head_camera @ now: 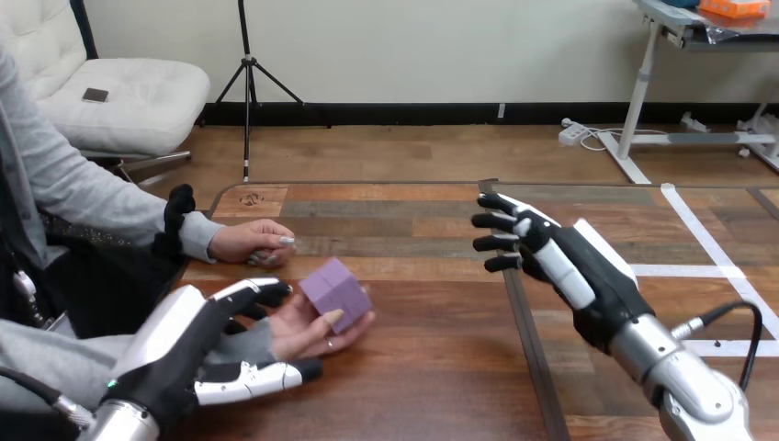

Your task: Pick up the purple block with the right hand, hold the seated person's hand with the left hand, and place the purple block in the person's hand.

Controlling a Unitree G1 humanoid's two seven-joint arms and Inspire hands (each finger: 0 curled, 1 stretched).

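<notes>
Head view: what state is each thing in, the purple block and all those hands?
Purple cube-shaped block: lying in the person's nearer hand.
Person's nearer hand: palm up, cupping the block.
Left robot hand: open, empty, by that hand's wrist.
Right robot hand: open, empty, apart from the block.
Person's farther hand: loosely closed, resting on the wooden table.
</notes>
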